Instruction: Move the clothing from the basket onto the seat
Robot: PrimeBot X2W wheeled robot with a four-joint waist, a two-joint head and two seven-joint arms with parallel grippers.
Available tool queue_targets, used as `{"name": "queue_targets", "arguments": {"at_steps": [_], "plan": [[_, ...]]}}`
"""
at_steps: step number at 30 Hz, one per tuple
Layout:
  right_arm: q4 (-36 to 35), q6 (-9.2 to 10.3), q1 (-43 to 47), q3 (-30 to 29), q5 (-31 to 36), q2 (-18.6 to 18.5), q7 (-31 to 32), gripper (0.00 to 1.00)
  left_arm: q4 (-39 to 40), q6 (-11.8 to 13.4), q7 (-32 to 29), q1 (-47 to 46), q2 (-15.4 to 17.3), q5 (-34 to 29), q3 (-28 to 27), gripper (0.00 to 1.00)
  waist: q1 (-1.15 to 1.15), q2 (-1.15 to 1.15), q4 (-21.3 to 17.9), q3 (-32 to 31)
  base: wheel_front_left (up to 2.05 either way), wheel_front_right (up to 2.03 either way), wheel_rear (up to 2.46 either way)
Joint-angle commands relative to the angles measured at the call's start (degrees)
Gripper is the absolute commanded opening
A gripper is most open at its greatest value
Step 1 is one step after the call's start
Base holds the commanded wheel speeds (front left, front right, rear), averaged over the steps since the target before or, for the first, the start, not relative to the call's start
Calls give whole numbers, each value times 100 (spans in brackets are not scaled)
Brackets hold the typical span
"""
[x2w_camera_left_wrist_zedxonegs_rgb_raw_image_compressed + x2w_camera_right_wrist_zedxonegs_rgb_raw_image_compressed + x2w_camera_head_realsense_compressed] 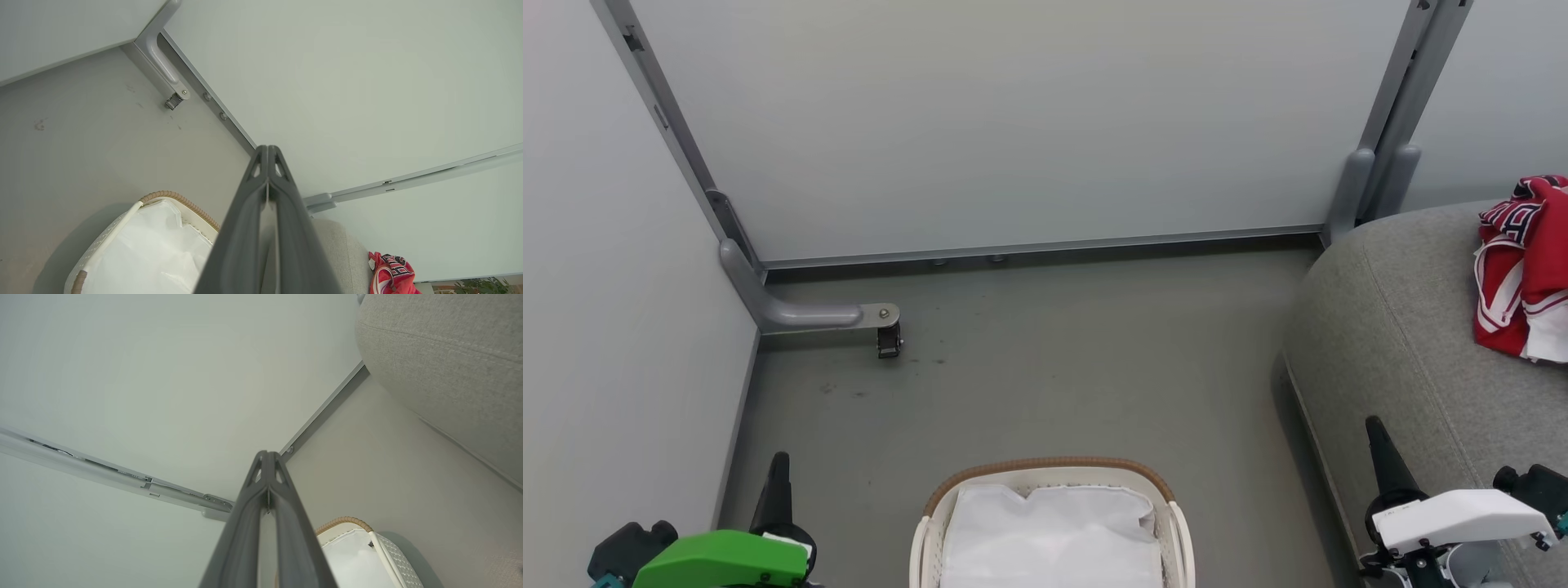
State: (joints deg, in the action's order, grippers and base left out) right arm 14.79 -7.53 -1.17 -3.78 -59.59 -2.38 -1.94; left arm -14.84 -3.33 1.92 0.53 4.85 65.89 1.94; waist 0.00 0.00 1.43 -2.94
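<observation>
— Red and white, that heap of clothing [1523, 269]: where is it from the basket [1045, 469]?
— To the basket's right and farther from the robot, up on the seat [1405, 343], well apart from the basket.
— Which way does it run?
— It is crumpled and stands taller than wide in the head view, so its longer line runs away from the robot. The picture's right edge cuts it, so I cannot tell its full shape. Dark letters edged in white sit at its far end, with white trim and stripes nearer.
— What is everything made of?
— The clothing is soft and lies in loose folds. The seat is grey woven fabric with a rounded edge and a stitched seam. The basket is white slatted plastic with a curved brown woven rim, and a rumpled white cloth lining [1049, 531] lies inside it. It stands on a smooth grey floor [1054, 367].
— And the grippers?
— The left gripper [780, 461] is to the basket's left. The right gripper [1376, 429] is to its right, beside the seat's edge. On each, the two dark fingers are pressed together with nothing between them, and they point away from the robot.
</observation>
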Motion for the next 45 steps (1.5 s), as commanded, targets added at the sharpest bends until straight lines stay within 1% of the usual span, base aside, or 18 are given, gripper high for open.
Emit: {"name": "queue_targets", "arguments": {"at_steps": [1, 23, 45], "plan": [[-74, 4, -148, -33, -176, -41, 50, 0, 73, -57, -44, -177, -1, 157, -64, 0, 0, 0, -4, 8, 0, 0, 0], [-81, 4, -309, -133, -1416, -50, 371, 0, 82, -203, -373, -403, -86, 1152, -384, 0, 0, 0, -50, 109, 0, 0, 0], [-84, 4, -437, -219, -2447, -59, 648, 0, 83, -330, -641, -577, -143, 1971, -659, 0, 0, 0, -96, 209, 0, 0, 0]]}}
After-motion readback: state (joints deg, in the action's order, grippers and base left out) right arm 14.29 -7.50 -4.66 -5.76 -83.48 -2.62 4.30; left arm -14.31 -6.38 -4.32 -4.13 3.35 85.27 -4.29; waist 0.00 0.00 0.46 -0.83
